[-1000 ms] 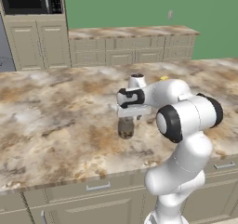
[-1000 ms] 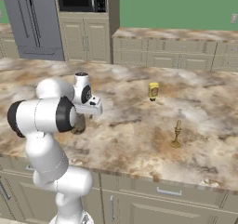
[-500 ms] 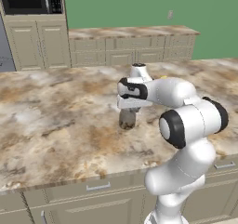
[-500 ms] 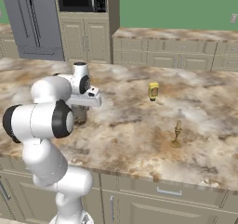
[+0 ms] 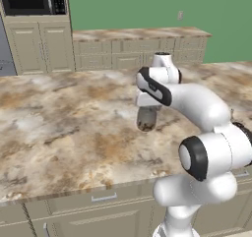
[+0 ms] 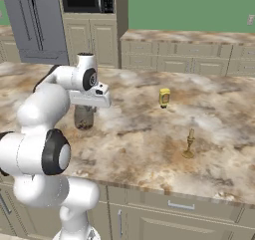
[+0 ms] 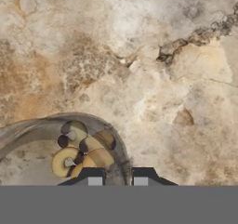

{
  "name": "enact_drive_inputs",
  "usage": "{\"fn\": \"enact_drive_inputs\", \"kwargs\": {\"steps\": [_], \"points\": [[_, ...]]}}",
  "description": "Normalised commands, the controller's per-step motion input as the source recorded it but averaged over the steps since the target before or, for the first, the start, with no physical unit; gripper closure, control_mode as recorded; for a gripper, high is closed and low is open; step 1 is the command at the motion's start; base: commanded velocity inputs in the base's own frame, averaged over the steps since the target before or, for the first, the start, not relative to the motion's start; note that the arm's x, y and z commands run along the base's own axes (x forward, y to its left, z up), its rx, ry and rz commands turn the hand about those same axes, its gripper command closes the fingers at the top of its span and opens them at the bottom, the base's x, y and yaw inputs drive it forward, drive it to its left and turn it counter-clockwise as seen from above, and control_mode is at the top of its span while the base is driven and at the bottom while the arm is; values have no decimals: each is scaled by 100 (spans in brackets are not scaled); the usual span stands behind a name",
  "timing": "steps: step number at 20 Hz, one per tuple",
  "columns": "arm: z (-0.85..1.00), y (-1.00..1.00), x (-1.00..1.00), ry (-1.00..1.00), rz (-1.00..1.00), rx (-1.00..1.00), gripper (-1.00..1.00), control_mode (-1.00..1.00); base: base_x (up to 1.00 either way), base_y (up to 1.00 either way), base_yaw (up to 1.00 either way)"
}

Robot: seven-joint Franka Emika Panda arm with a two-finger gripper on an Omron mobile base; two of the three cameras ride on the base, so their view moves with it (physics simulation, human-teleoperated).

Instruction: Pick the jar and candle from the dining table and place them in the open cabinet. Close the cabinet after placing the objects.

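1. One of the two task things stands on the dining table (image 6: 144,144), and I see both of them in the right base view.
2. I see the jar (image 5: 146,119) upright above the marbled top, directly under the hand of the arm, toward the middle of the table.
3. I see the gripper (image 7: 117,177) low over the jar, with its two dark fingertips (image 7: 95,176) close together at the jar's rim.
4. In the hand view one tip sits just inside the grey glass wall and the other just outside, so I read the fingers as clenched on the jar's rim.
5. I look down into the jar in the hand view and see brown and yellow round pieces at its bottom.
6. From the pictures I can tell that the jar is a little above the table.
7. I see the candle (image 6: 189,143) standing upright on its brass holder, well apart from the jar, nearer the front edge of the table on the robot's right.
8. I also see a small yellow container (image 6: 164,97) farther back on the table, between the jar and the candle as seen from the right base camera.
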Motion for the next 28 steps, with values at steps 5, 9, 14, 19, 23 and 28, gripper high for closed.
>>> {"fn": "enact_drive_inputs", "kwargs": {"steps": [5,9,14,19,23,28], "points": [[36,-15,-75,0,-3,1,100,-100,0,0,0],[29,-8,-60,-2,0,0,100,-100,0,0,0],[6,-16,-30,-5,0,0,100,-100,0,0,0],[0,-8,-16,-1,0,0,100,100,-26,0,-1],[0,0,0,0,0,0,100,100,-100,2,-7],[0,0,0,0,0,0,100,100,-100,69,-2]]}}
